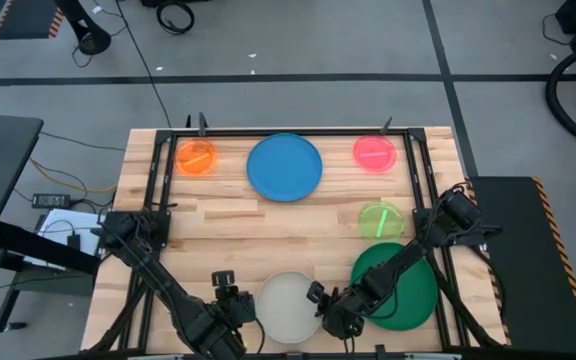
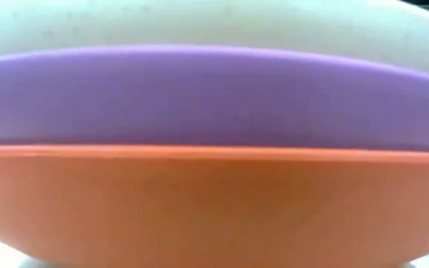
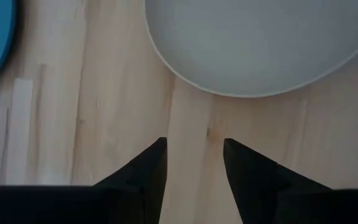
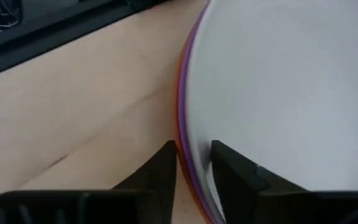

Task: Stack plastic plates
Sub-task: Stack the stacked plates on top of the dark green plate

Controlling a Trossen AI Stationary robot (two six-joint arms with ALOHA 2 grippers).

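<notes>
The fingers of the right gripper [image 4: 194, 163] stand narrow, one on each side of the rim of the cream plate [image 1: 290, 306], probably to pinch the stack of three: the cream plate lies on a purple plate [image 2: 214, 93] and an orange-red plate [image 2: 214, 205] at the desk's near edge. The left gripper [image 3: 194, 163] waits beside this stack with its fingers apart, holding nothing. The dark green plate [image 1: 408, 290] lies near the near right corner, and the blue plate [image 1: 284, 167] toward the far edge.
</notes>
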